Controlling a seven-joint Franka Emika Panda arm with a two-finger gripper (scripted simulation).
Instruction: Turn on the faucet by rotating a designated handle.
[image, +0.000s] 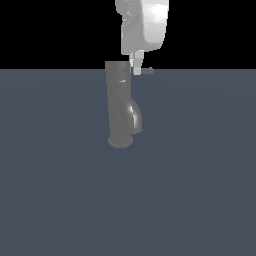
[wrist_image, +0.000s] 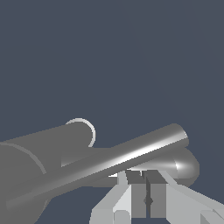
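Observation:
The faucet (image: 119, 105) is a dark grey upright cylinder with a curved spout (image: 135, 118) low on the side toward the exterior view's right, and a flared base. The handle (image: 146, 71) is a thin grey rod sticking out from the top cap toward the exterior view's right. My gripper (image: 136, 68) comes down from above and its white fingers sit at the rod, close beside the cap. In the wrist view the handle (wrist_image: 131, 156) runs diagonally just past my gripper (wrist_image: 145, 176). The jaws are pressed together, nothing between them. The faucet body (wrist_image: 39, 151) and the spout (wrist_image: 186, 166) lie beyond the rod.
The faucet stands on a flat blue-grey floor (image: 200, 190). The background above the floor is black. The white wrist of the arm (image: 145, 25) hangs over the faucet's top.

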